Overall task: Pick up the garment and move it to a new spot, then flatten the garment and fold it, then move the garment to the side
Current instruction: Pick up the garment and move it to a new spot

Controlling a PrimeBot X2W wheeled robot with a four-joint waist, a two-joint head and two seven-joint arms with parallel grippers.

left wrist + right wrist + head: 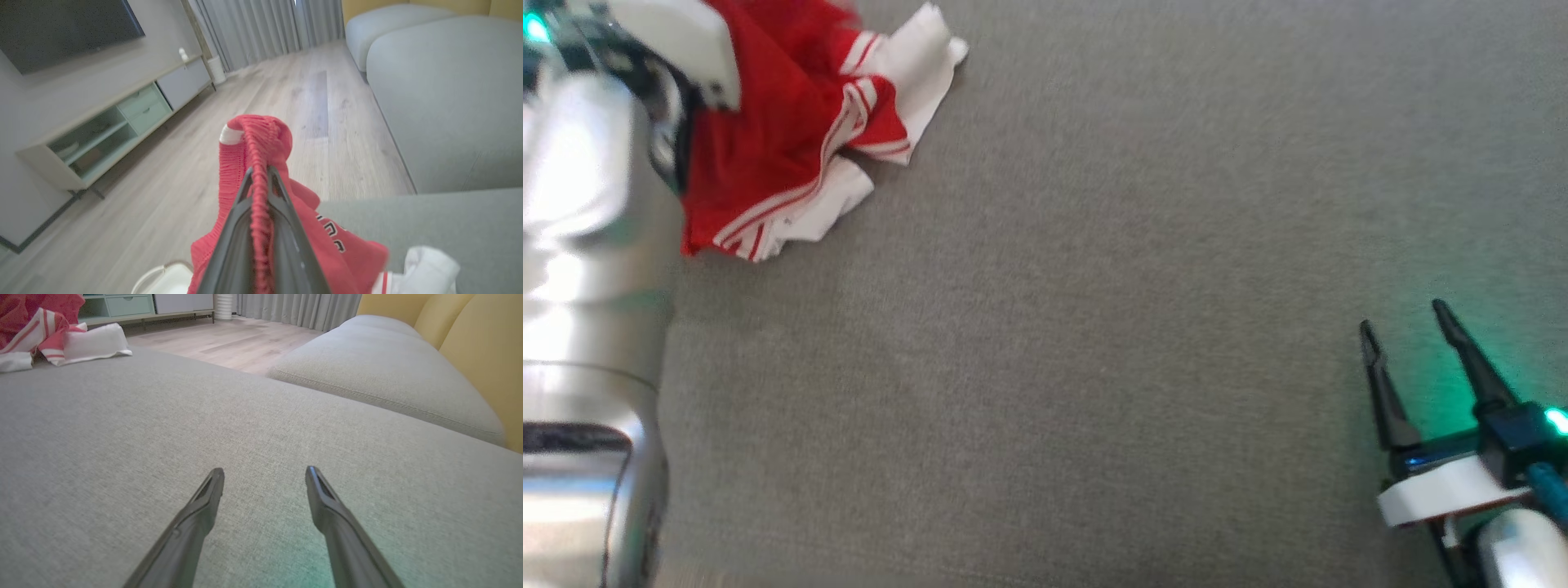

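Head view: the pale left forearm [596, 204] hides part of the crumpled red knit garment with white striped trim [784, 139], bunched far left on the grey fabric cushion [1094, 327]. The left gripper [260, 173] pinches its ribbed edge; the right gripper [1401, 314] is spread, empty.

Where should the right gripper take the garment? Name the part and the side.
Probably the white flap of the garment, coming from the right: it lies flat and free toward the open right gripper, away from the bunched red edge pinched in the left gripper.
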